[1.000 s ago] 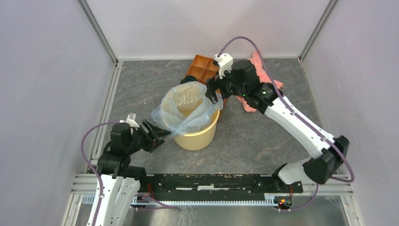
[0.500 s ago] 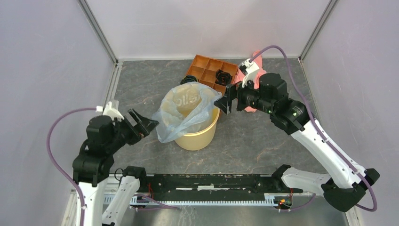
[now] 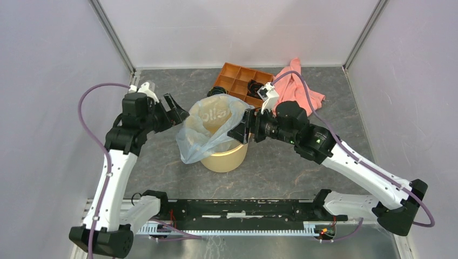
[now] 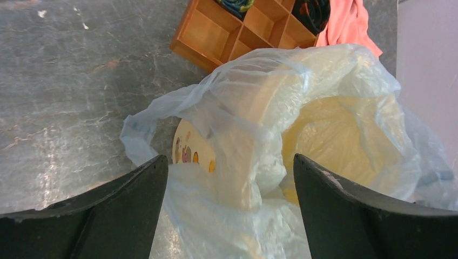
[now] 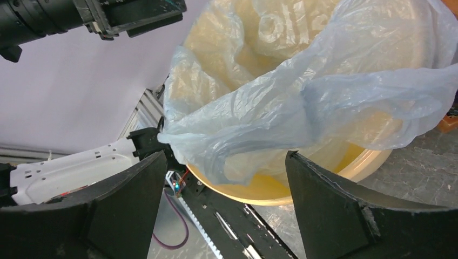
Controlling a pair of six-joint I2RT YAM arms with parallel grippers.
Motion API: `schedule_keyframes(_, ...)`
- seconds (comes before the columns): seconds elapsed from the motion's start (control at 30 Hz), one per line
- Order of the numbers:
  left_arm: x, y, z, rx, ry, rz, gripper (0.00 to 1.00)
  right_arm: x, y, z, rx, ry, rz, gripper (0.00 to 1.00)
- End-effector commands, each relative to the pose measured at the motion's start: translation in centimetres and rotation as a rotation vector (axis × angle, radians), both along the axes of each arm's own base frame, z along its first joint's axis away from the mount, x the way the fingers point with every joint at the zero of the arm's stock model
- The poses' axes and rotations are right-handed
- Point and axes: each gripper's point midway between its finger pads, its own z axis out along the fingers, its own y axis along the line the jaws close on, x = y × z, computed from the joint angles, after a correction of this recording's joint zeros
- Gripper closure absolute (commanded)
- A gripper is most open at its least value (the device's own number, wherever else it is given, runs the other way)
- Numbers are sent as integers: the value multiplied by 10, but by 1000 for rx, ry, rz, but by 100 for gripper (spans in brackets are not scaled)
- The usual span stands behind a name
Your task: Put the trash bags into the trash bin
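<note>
**Both arms close in on the bin, bag draped over its rim**

Since half a second ago the left arm has swung up from the bin's near-left side to its far-left side, and the right arm has drawn in from beside the bin to its right rim. The bag has kept its place.

The left tool (image 3: 176, 109) hovers just off the far-left edge of the trash bin (image 3: 224, 159), with its jaws spread wide and nothing between them. Its wrist camera looks straight across the bag, with one finger on each side of the view and neither touching the film.

The right tool (image 3: 241, 127) sits at the bin's right rim. It is also released, and its fingers stand well apart. From its wrist view the crinkled film fills the gap ahead of the fingers, but they are not pinching it.

The trash bag (image 3: 208, 132) lies over the top of the bin with its mouth open. Part of it sags down inside, and a long flap hangs outside over the bin's left side toward the worktop (image 3: 281, 162). The bin's near-right rim is bare of film.

Behind the bin stands an orange compartment tray (image 3: 232, 78). A pink cloth (image 3: 294, 86) lies to the tray's right, at the bin's far right.
</note>
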Motion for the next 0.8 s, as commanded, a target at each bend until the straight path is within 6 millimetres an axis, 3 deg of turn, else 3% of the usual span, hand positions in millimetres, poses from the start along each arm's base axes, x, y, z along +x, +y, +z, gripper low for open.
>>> schedule_keyframes(0.0,24,-17,2,5,-80,-118,10,15,2,10,12,-33,-96,14)
schedule_keyframes(0.07,29,-21,-9,-2,-52,-136,16,19,3,5,-10,-38,-109,18)
schedule_keyframes(0.23,31,-25,-31,-26,-21,-134,32,19,0,7,-42,-65,-114,42)
schedule_keyframes(0.37,31,-29,-45,-40,3,-134,47,4,-8,2,-62,-72,-60,73)
schedule_keyframes(0.6,30,-24,-50,-42,-8,-88,71,-27,-36,-16,-79,-85,-5,96)
schedule_keyframes(0.77,29,-21,-44,-52,-35,-59,78,-37,-55,-58,-136,-63,-14,100)
